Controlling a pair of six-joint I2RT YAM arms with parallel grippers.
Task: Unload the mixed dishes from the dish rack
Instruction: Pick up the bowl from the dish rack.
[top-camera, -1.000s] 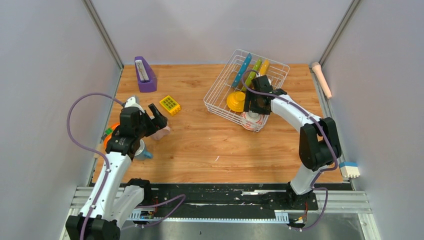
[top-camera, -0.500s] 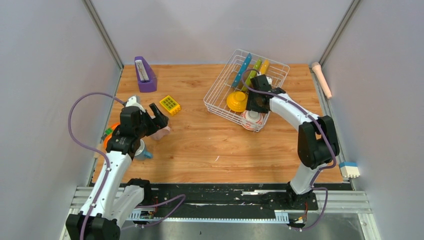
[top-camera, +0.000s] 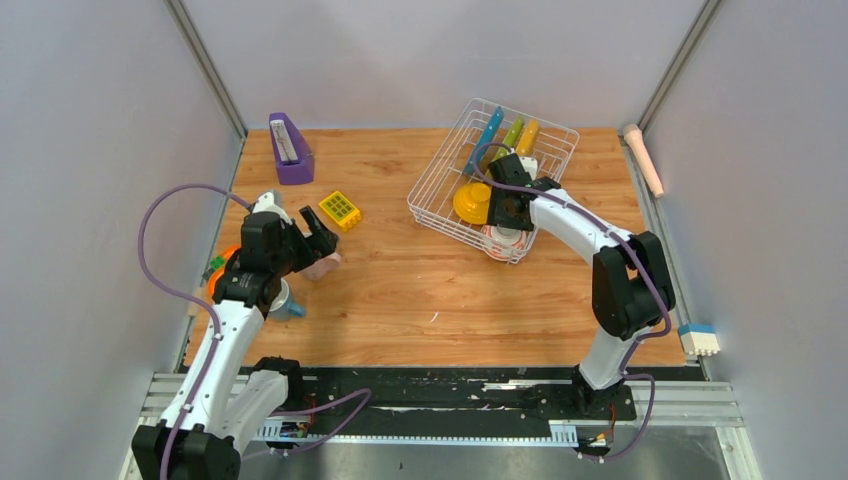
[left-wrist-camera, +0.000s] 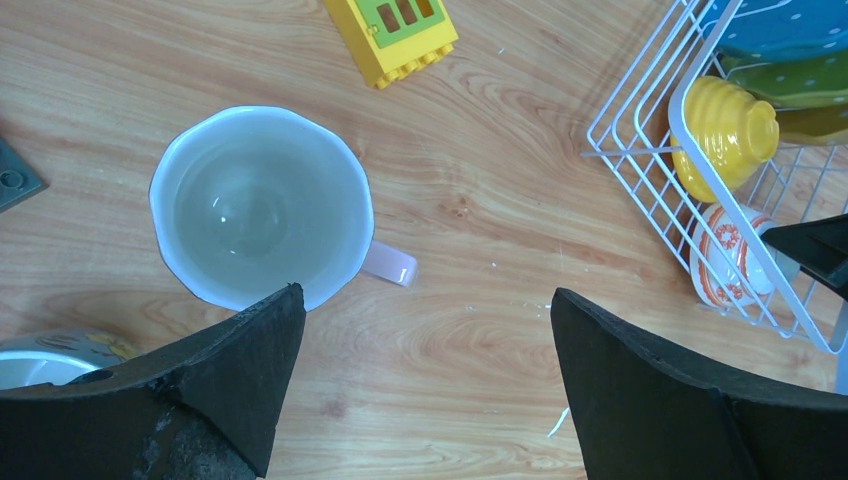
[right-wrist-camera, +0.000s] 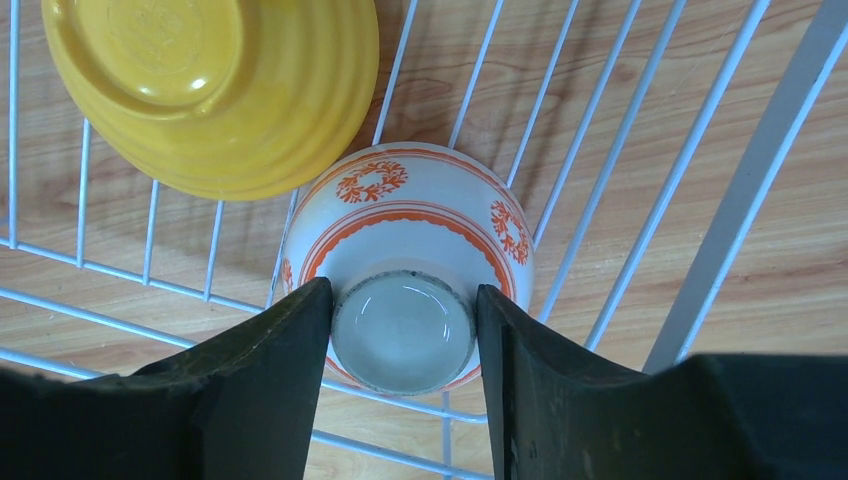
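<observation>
The patterned bowl (right-wrist-camera: 410, 230) sits upside down in the near corner of the dish rack (right-wrist-camera: 690, 150), just beside the yellow bowl (right-wrist-camera: 210, 80). We judge it a glazed, rigid piece: light, slippery and liable to chip against the wires. We take the raised foot ring as the hold. The right claw (right-wrist-camera: 403, 300) is about half closed on that ring, one finger touching each side. The left claw (left-wrist-camera: 425, 300) stands wide open and empty above a pink cup (left-wrist-camera: 260, 200) on the table (left-wrist-camera: 480, 150). We find no legible brand, label or writing.
</observation>
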